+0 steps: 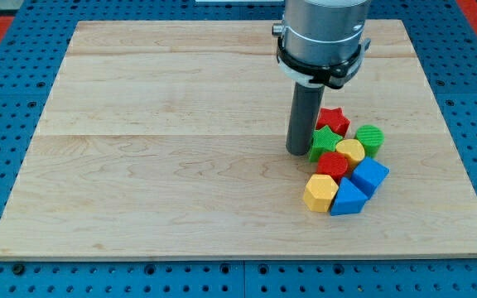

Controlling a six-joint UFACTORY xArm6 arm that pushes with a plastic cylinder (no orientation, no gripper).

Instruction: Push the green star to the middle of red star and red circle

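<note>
Camera view: there is no hand to judge, only a rod; my tip [297,152] touches the view's left side of the green star [325,141]. The green star sits on the bench [164,157], already between the red star [333,121] above and the red circle [332,165] below. The push looks nearly finished; next calls for only a slight nudge toward the view's right.

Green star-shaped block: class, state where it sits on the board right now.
The green star-shaped block sits right of centre, touching my tip on its left, below the red star and above the red circle.
</note>
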